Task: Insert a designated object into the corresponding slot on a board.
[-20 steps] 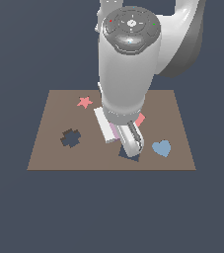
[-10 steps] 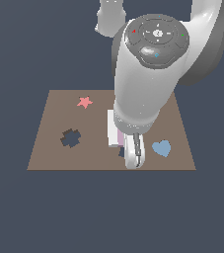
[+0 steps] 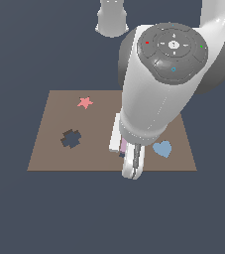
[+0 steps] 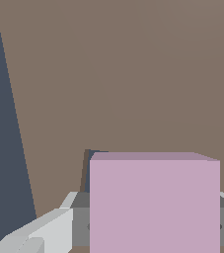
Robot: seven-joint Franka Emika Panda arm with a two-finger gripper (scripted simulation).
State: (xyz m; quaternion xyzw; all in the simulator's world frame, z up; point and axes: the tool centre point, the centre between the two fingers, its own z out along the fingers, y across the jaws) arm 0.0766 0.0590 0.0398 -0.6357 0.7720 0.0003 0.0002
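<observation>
**The pink tile is held right over its hole**

The fingers are clamped on the two sides of the lilac-pink tile. The tile sits just above the brown board, with a bit of the dark square slot peeking out at one corner. It looks flat, hard and light, so it should not bend. Its smooth sides might slip. Holding it by two opposite sides, in the middle, seems best. The cross hole is well apart.

Lilac tile held between claw fingers above board.
</observation>
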